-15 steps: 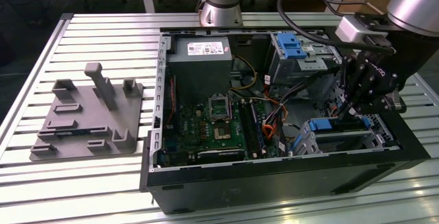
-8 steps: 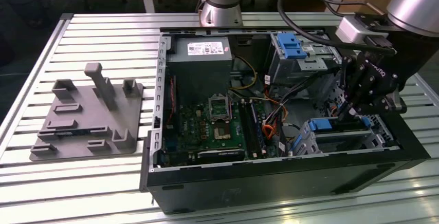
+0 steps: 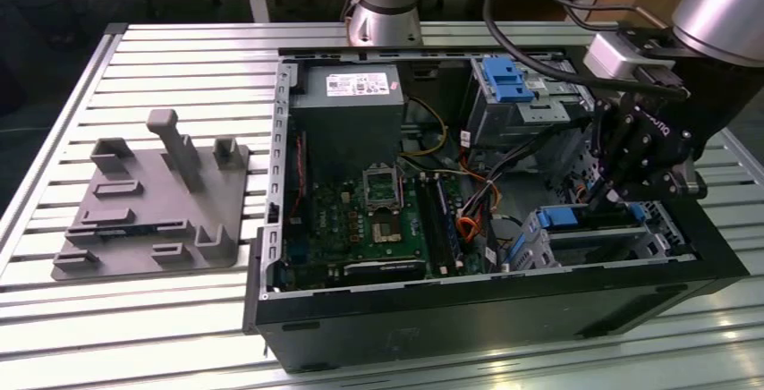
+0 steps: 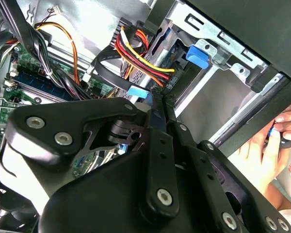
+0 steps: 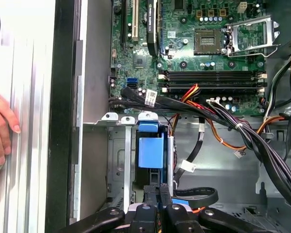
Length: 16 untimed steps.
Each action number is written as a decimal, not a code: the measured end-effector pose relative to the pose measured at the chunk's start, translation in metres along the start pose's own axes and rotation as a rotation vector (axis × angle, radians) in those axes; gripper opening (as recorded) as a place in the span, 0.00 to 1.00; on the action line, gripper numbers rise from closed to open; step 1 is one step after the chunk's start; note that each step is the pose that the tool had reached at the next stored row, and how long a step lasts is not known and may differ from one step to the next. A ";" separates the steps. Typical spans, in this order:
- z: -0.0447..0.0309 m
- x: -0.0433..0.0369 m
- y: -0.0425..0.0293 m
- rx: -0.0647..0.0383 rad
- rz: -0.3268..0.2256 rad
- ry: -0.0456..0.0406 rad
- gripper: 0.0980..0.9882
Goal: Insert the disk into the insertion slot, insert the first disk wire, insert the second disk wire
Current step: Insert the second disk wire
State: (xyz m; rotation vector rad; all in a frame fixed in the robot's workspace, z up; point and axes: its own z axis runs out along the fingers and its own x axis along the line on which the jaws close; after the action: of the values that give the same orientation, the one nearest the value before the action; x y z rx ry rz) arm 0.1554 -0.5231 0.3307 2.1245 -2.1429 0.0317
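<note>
The disk [image 5: 150,151] lies inside the insertion slot [image 5: 117,145], with its blue carrier frame facing out of the low silver cage. In the exterior view the disk [image 3: 559,220] shows as a blue edge in the insertion slot [image 3: 627,245], at the case's near corner on the exterior view's right. My gripper [image 3: 603,202] hangs just above that cage. Its black fingers are pressed together in both wrist views, so my gripper [image 5: 156,188] is shut. A small light-blue piece [image 4: 138,91] sits beside the fingertips [image 4: 161,104]. A red, yellow and black wire bundle [image 4: 136,53] runs toward the cage ahead of them.
The open computer case [image 3: 478,305] holds a motherboard [image 3: 382,220], a power supply [image 3: 349,90] and a taller cage with a blue latch [image 3: 507,81]. A person's hand [image 5: 0,128] rests on the slatted table outside the case wall. A grey fixture plate [image 3: 149,207] lies on the exterior view's left.
</note>
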 end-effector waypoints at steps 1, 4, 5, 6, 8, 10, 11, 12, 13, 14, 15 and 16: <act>0.0003 0.0002 0.0000 0.000 -0.001 0.0002 0.05; 0.0013 0.0012 -0.0001 0.000 -0.004 0.0005 0.05; 0.0016 0.0016 -0.0001 0.000 -0.005 0.0007 0.05; 0.0020 0.0020 -0.0002 0.001 -0.006 0.0006 0.05; 0.0023 0.0026 -0.0002 0.001 -0.008 0.0007 0.05; 0.0024 0.0027 -0.0001 0.001 -0.008 0.0007 0.07; 0.0021 0.0028 0.0000 0.001 -0.008 0.0007 0.07; 0.0011 0.0029 0.0001 0.001 -0.009 0.0005 0.13; -0.0005 0.0030 0.0003 0.001 -0.009 0.0005 0.13; -0.0030 0.0032 0.0005 0.001 -0.009 0.0006 0.20; -0.0061 0.0033 0.0007 0.002 -0.008 0.0006 0.20; -0.0098 0.0032 0.0010 0.002 -0.008 0.0006 0.20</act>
State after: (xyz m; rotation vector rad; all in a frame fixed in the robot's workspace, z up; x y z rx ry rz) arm 0.1551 -0.5253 0.3408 2.1345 -2.1345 0.0341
